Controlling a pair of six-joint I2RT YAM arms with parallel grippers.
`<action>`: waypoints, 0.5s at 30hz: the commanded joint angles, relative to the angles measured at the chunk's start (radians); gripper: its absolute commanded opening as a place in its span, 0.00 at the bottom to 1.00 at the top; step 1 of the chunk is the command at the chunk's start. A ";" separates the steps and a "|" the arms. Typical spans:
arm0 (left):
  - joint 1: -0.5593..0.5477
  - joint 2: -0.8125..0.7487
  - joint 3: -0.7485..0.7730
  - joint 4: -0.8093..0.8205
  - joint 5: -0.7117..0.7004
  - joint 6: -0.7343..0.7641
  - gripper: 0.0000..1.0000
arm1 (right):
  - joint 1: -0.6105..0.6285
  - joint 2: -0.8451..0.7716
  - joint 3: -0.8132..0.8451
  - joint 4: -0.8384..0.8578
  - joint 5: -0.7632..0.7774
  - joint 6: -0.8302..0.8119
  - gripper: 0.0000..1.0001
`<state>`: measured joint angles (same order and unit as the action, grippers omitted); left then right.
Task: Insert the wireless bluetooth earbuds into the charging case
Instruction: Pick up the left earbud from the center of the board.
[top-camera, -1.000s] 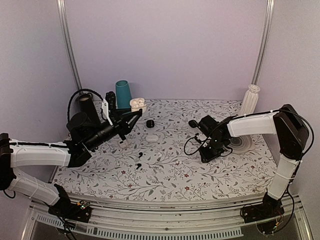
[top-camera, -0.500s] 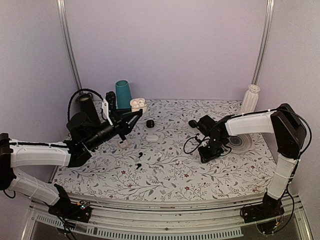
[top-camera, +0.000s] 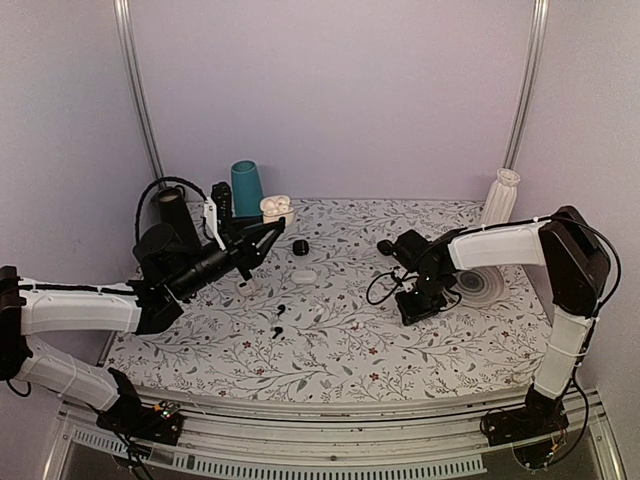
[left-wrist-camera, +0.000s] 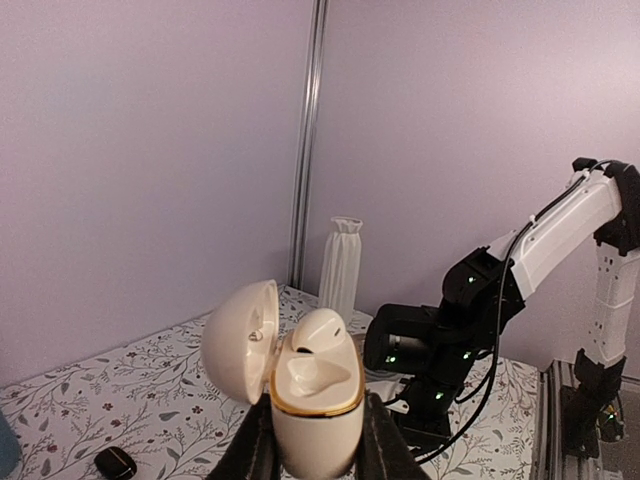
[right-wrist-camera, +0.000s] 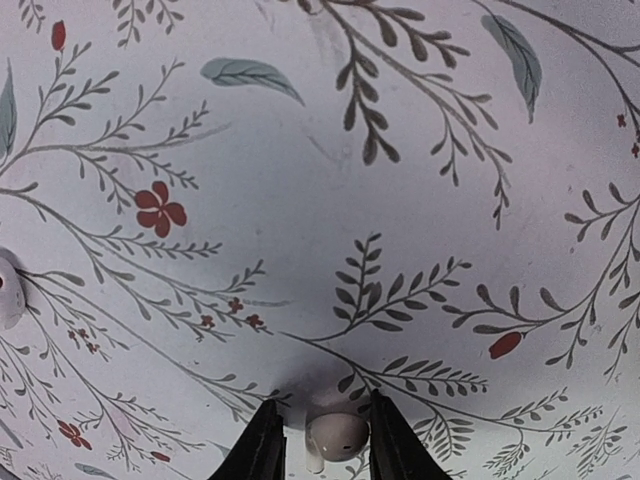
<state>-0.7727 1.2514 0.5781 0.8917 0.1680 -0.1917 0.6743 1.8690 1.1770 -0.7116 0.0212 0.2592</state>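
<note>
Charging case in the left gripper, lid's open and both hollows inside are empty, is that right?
Not quite. The left gripper does hold the charging case with its lid open, but the hollows are not both empty: the left wrist view shows one earbud already seated in it, with only the nearer hollow empty.

— What is the charging case (left-wrist-camera: 310, 400) made of?
— Smooth, glossy white plastic, with a thin gold rim that looks metallic.
— And the earbud (right-wrist-camera: 337, 437)?
— The same shiny white plastic. The table cover (right-wrist-camera: 400, 150) under it is matt, with printed leaves and flowers. The far vase (left-wrist-camera: 341, 265) looks matt white and ribbed.
</note>
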 joint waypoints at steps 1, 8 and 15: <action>-0.009 0.011 0.031 0.002 0.006 -0.005 0.00 | 0.005 0.030 0.024 -0.052 0.011 0.028 0.30; -0.010 0.016 0.031 0.007 0.008 -0.006 0.00 | 0.012 0.033 0.024 -0.085 0.034 0.044 0.29; -0.009 0.020 0.029 0.012 0.009 -0.006 0.00 | 0.015 0.047 0.024 -0.073 0.011 0.050 0.29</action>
<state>-0.7727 1.2594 0.5827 0.8921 0.1715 -0.1921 0.6819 1.8793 1.1923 -0.7563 0.0429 0.2943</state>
